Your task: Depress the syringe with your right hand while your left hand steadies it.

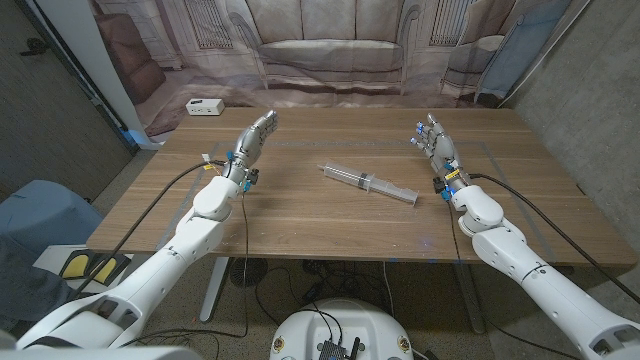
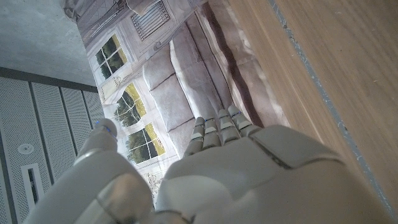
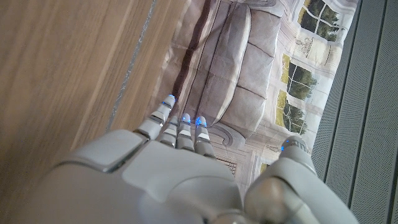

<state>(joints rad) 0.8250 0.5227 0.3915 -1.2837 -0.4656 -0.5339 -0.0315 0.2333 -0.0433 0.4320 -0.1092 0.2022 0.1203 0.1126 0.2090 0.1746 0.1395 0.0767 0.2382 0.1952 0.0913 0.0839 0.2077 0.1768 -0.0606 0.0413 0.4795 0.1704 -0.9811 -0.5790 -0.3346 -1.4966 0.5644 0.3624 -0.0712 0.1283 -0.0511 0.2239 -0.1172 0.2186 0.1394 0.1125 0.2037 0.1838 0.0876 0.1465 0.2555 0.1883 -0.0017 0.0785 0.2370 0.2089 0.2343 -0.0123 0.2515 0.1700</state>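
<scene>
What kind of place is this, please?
Probably a robot test room dressed as a living room: a printed backdrop showing a sofa hangs behind the wooden table, with grey padded walls beside it. A syringe lies there.

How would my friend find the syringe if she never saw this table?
Look at the wooden table, then at its middle, between the left hand and the right hand. The syringe lies there alone, touching neither hand. It is a long clear tube, unlike the small white box at the far left corner.
</scene>
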